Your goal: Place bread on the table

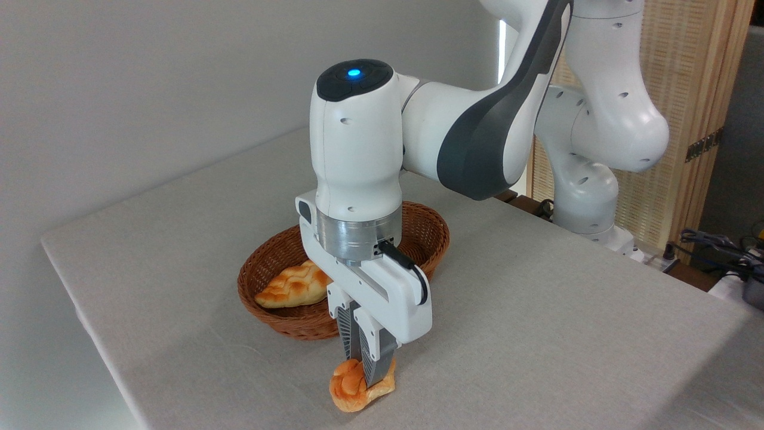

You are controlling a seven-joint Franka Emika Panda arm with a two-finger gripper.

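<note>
The bread [351, 388], a small orange-golden knotted bun, is low over the light-grey table [537, 334], in front of the wicker basket; I cannot tell whether it touches the cloth. My gripper [362, 373] points straight down and is shut on the bun, its grey ribbed fingers [376, 358] squeezing it from both sides. The fingers hide the middle of the bun.
A brown oval wicker basket [430, 230] stands just behind the gripper, with a longer pale-golden braided loaf [292, 286] lying in its left half. The table's left edge runs well away from the bun. The arm's base [588, 209] stands at the table's far right edge.
</note>
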